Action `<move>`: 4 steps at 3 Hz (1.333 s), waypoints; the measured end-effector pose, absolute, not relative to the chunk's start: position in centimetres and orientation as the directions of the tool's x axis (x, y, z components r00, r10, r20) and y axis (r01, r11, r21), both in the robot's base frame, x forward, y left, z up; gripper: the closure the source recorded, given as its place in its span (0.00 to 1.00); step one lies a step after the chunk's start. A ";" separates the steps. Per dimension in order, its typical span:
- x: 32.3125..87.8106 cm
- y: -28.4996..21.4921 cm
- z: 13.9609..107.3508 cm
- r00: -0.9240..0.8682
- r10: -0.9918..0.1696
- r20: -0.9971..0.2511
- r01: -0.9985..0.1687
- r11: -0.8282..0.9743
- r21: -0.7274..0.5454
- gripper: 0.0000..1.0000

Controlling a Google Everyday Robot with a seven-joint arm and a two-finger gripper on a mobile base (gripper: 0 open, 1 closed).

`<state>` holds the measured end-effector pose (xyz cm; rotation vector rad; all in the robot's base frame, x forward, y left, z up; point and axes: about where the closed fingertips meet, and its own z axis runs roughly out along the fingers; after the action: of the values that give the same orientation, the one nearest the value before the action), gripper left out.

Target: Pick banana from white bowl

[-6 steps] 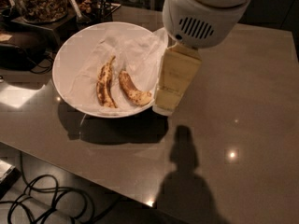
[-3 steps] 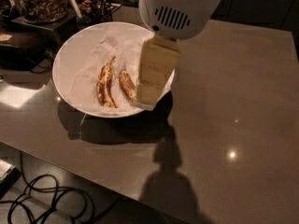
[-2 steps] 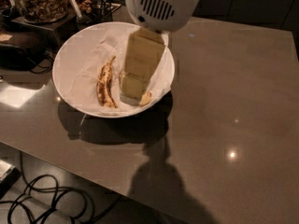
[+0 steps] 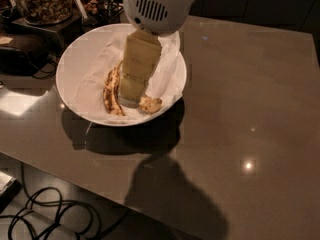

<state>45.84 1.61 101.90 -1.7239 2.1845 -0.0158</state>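
The white bowl (image 4: 75,79), lined with crumpled white paper (image 4: 167,66), stands on the table at the back left. My gripper (image 4: 131,95) points down from well above the bowl from the white wrist housing (image 4: 157,6), its cream-coloured end high over the bowl's middle. The banana, thicker and speckled, lies mostly hidden under the gripper; only its blunt end (image 4: 150,104) shows to the gripper's right. A slimmer dark-streaked banana (image 4: 112,91) lies just left of the gripper.
The grey-brown table (image 4: 250,109) stretches to the right and front. Containers of snacks (image 4: 40,1) and a dark object (image 4: 20,49) stand behind and left of the bowl. Black cables (image 4: 45,214) lie on the floor below the table's front-left edge.
My gripper has moved left from beside the bowl's right rim to over the bowl's middle, now covering most of the thicker banana. The bananas have not moved.
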 end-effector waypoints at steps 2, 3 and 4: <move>47.9 2.6 101.4 -0.278 -0.907 -0.317 -0.926 0.341 -0.165 0.00; 49.1 2.9 100.0 -0.315 -0.895 -0.317 -0.924 0.365 -0.113 0.00; 50.3 3.2 97.9 -0.350 -0.889 -0.296 -0.922 0.383 -0.059 0.00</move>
<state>50.33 3.17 97.88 -1.5945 2.3666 0.1698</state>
